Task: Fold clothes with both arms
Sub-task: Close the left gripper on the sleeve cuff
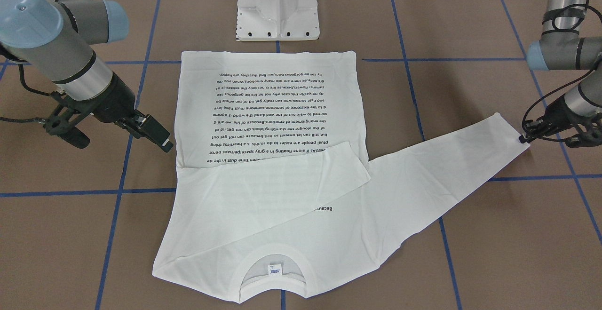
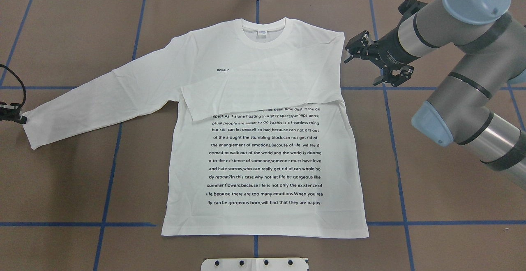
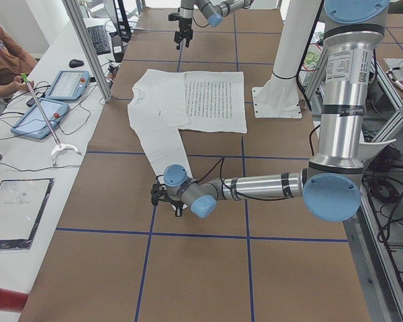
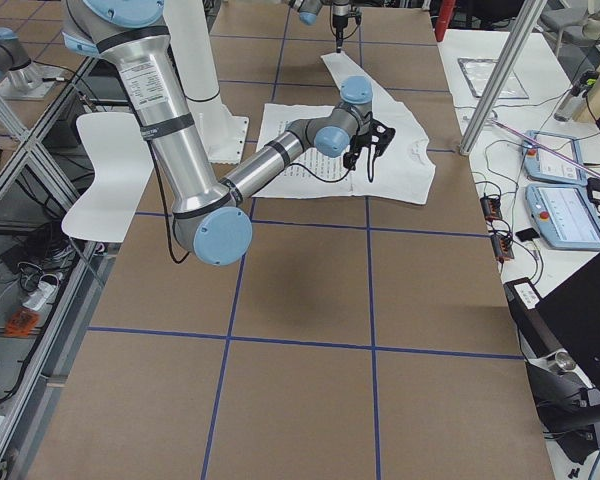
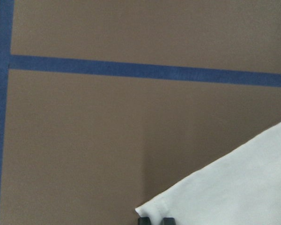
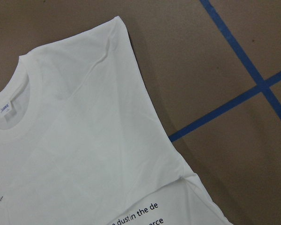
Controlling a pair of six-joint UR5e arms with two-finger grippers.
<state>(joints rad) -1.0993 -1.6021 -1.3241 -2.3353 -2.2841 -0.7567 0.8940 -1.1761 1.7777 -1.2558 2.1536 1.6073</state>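
Note:
The white long-sleeved T-shirt lies flat on the brown table with its black text facing up and its collar away from the robot. One sleeve is folded across the chest. The other sleeve stretches out flat toward my left side. My left gripper sits at that sleeve's cuff, and in the left wrist view its fingertips are together at the cuff's corner. My right gripper hovers open just beside the folded shoulder, holding nothing.
The white pedestal base stands just behind the shirt's hem. Blue tape lines grid the brown table. A side desk with tablets and a seated person runs along the far table edge.

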